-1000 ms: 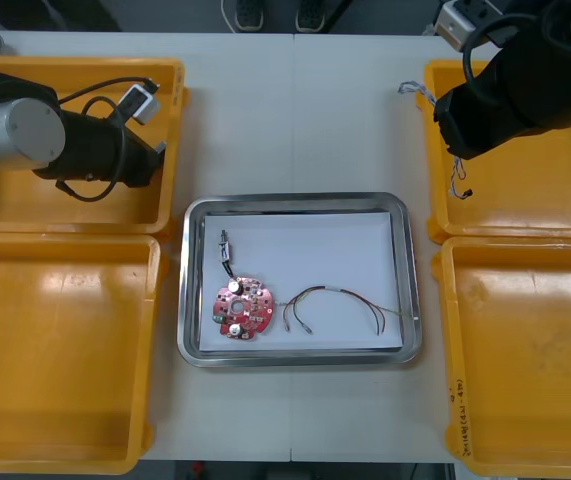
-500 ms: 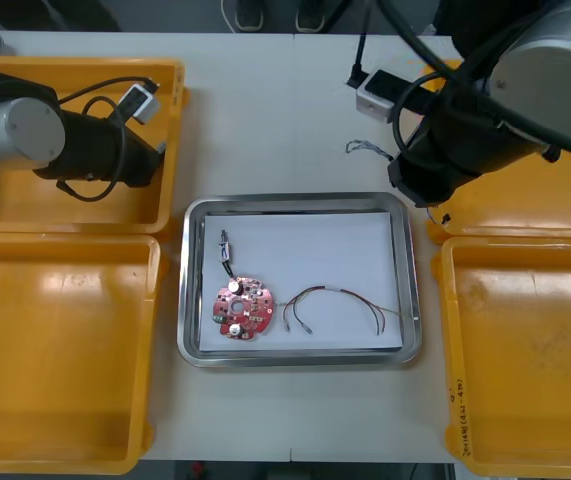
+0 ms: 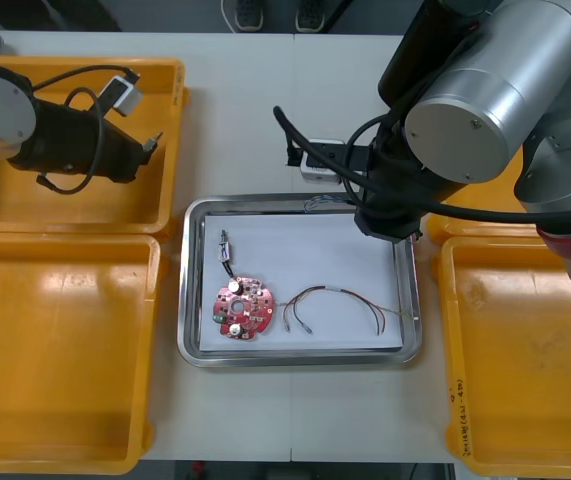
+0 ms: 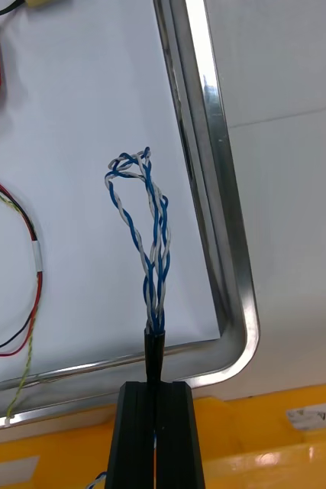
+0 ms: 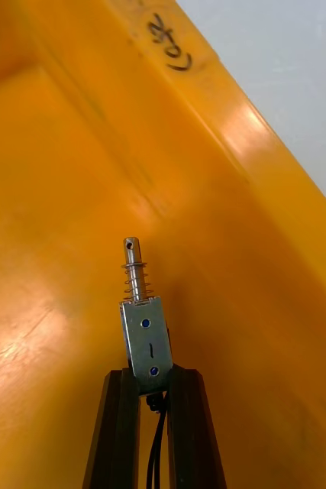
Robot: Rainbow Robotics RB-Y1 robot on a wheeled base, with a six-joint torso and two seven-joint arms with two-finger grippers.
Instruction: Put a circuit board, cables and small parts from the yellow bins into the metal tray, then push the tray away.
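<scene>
My left fingers [image 3: 151,146], clamped on a small metal part [image 5: 143,336], hang over the yellow bin [image 3: 171,120] at ten o'clock of the metal tray [image 3: 295,203]. My right fingers [image 4: 156,397], clamped on the twisted blue and white cable [image 4: 155,237], hover at its one o'clock corner; I should lower inside the rim before releasing.

Four yellow bins [image 3: 75,200] [image 3: 55,350] [image 3: 470,222] [image 3: 525,360] are counted on the bench [image 3: 295,120] — two at each side. One metal tray [image 3: 187,290] and one round red circuit board [image 3: 239,307] are counted. Two cables are seen — one red and yellow cable [image 3: 335,292], one twisted blue and white cable [image 4: 153,237]. Two small metal parts [image 3: 225,243] [image 5: 143,328] are counted.
</scene>
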